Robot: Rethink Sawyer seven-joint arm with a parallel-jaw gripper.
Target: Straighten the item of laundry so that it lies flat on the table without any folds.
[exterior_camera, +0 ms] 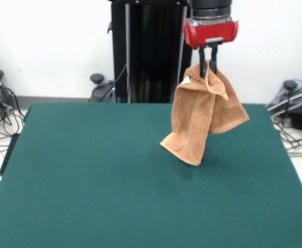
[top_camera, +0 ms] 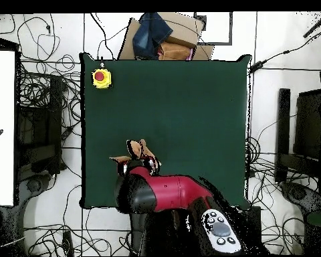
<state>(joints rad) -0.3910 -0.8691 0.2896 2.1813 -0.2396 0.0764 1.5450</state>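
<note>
The orange-tan towel hangs in the air, pinched at its top by my gripper, which is shut on it. It droops in folded lobes, with its lowest corner just above the green table. A small white label shows near the top left of the bunch. In the overhead view only a small part of the towel shows beside the red arm, which hides the gripper.
A yellow box with a red button sits at a table corner in the overhead view. A cardboard box with dark cloth lies beyond the table's far edge. Cables lie on the floor around the table.
</note>
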